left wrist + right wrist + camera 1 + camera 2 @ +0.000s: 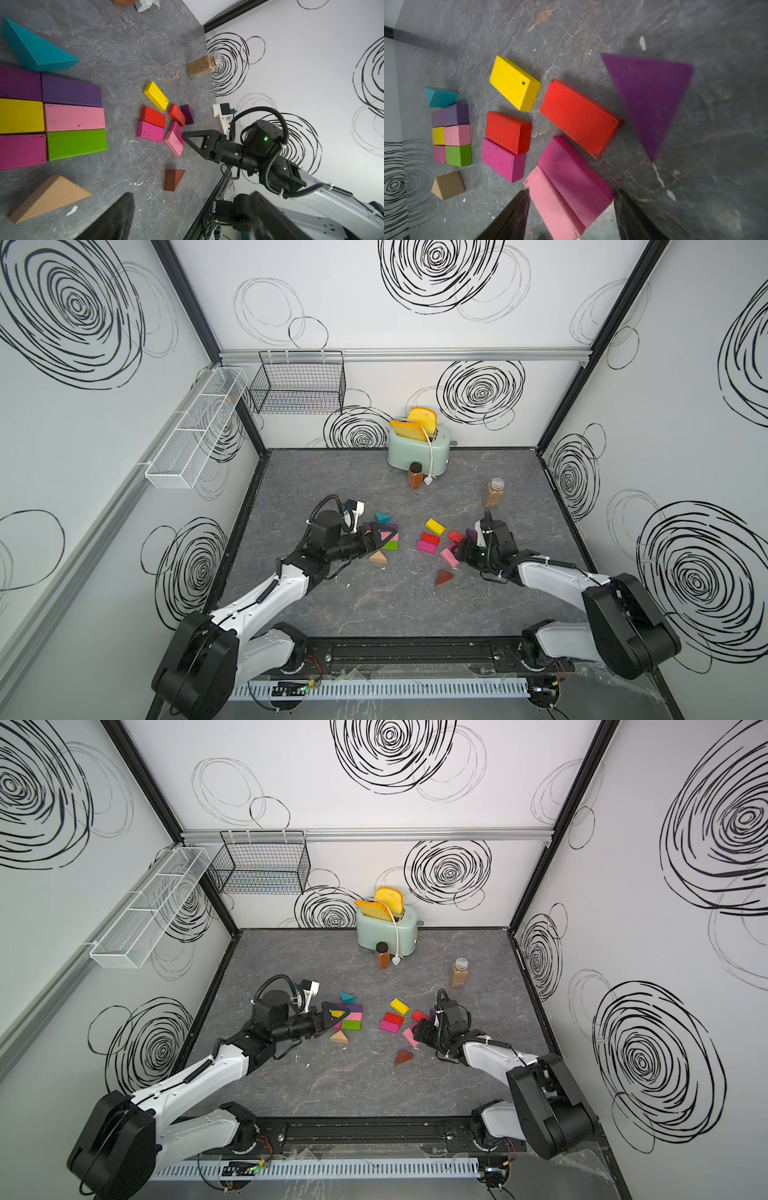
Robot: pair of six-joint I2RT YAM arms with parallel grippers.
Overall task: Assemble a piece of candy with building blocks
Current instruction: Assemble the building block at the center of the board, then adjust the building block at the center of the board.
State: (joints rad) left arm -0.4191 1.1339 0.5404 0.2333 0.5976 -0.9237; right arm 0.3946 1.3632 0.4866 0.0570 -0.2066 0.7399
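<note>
Right gripper (pixel 572 190) open, straddling pink brick (pixel 449 558) + magenta brick (pixel 571 172), side by side; long axes 11-to-5 in a top view, skewed to closing line. Left gripper (pixel 379 536) open, empty, farther off at 9 o'clock.

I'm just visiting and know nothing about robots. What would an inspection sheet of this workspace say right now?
Surface: grey marbled table, few white flecks.
Job's things: six bricks in a tidy grid, teal wedge and tan wedge beside it; loose bricks, purple wedge, brown wedge apart.
Clutter: toaster with toast, brown jar, tan jar.
Grippers: left gripper open by the grid; right gripper with fingers either side of pink brick and magenta brick, grip unclear.
Cables: black hose on each wrist; white toaster cord.
Surroundings: scribbled walls, black basket, white rack.
</note>
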